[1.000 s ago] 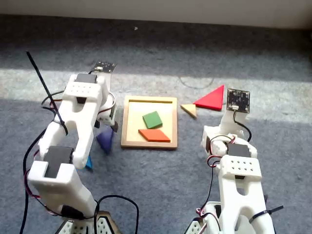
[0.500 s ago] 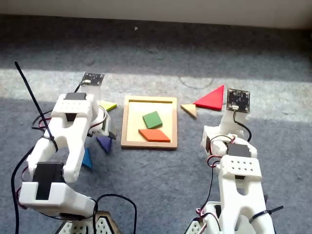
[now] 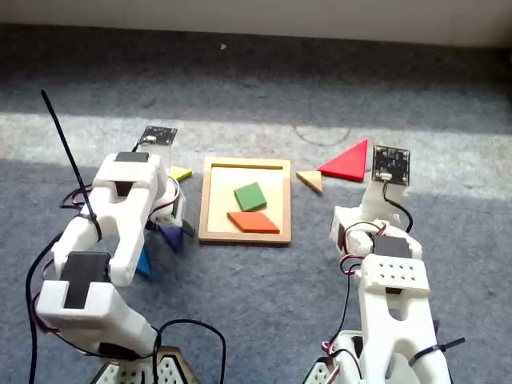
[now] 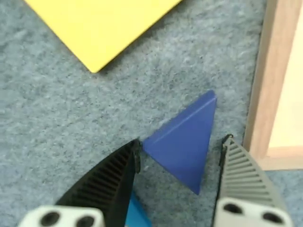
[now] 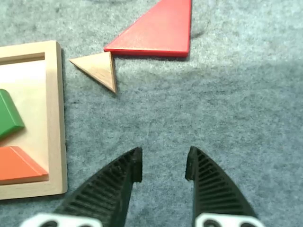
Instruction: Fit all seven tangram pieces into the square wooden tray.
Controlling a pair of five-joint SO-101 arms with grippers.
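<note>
Left arm update: over the last second it swung off towards the outer side, away from the tray (image 3: 206,202), then came partway back. The left tool (image 4: 182,141) now sits low over the blue triangle (image 4: 189,124). Looks like a re-aim, not a lift.

- Left tool: wide open, jaws either side of the blue triangle. Black tip is at or touching one corner, the grey tip is just clear of the opposite edge. Nothing gripped.
- Blue triangle: flat on the worktop (image 3: 264,320), just beside the tray's outer rim.
- Yellow piece (image 4: 99,23) is near it, and the cyan piece (image 3: 143,262) is beside the arm.
- Right arm hasn't moved. Right tool (image 5: 163,163) is part open and holds nothing, over bare worktop, apart from the wood triangle (image 5: 97,68) and red triangle (image 5: 158,29).
- Tray unchanged: green square (image 3: 250,196) and orange piece (image 3: 254,222) are in.

So it's two of seven placed, five outside, no progress in this window. My guess at the next step is closing on the blue triangle. The grip looks marginal, with one tip on a corner, so it may pivot or squirt out.
</note>
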